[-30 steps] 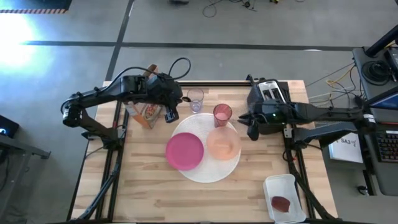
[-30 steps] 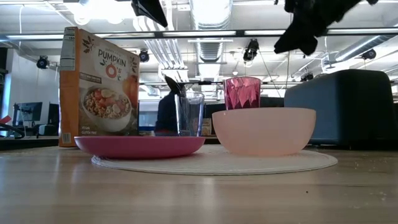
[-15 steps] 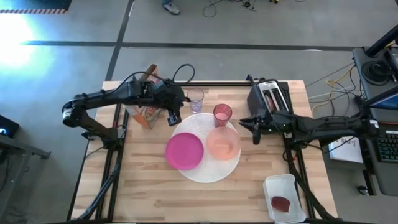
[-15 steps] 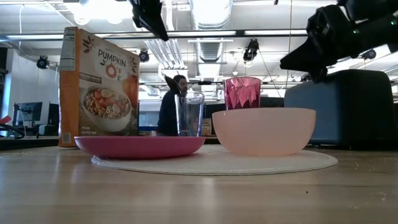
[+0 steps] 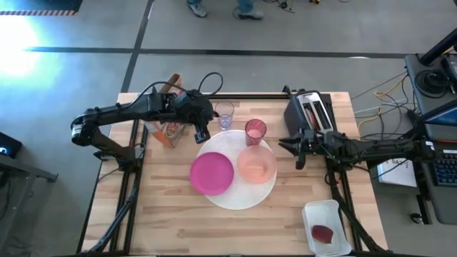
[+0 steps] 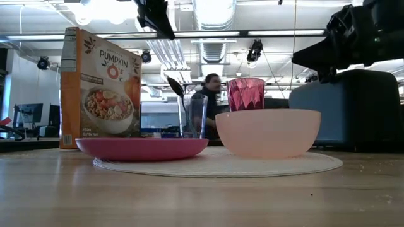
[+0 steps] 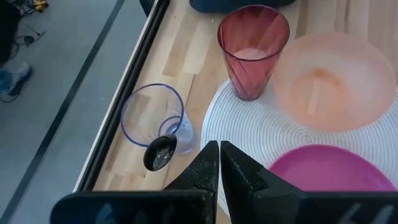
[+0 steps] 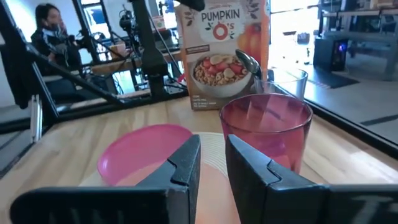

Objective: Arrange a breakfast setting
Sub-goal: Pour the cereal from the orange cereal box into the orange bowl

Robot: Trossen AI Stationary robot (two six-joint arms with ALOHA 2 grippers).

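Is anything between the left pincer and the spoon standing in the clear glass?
Nothing visible. The left pincer, shut, hangs just above the spoon, which leans in the clear glass beside the white mat.

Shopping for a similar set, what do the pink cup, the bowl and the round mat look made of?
Pink cup: translucent faceted plastic, probably, glossy. Peach bowl: matte, slightly translucent plastic by its look. Round mat: white, ribbed in concentric rings, likely woven or coiled cord.
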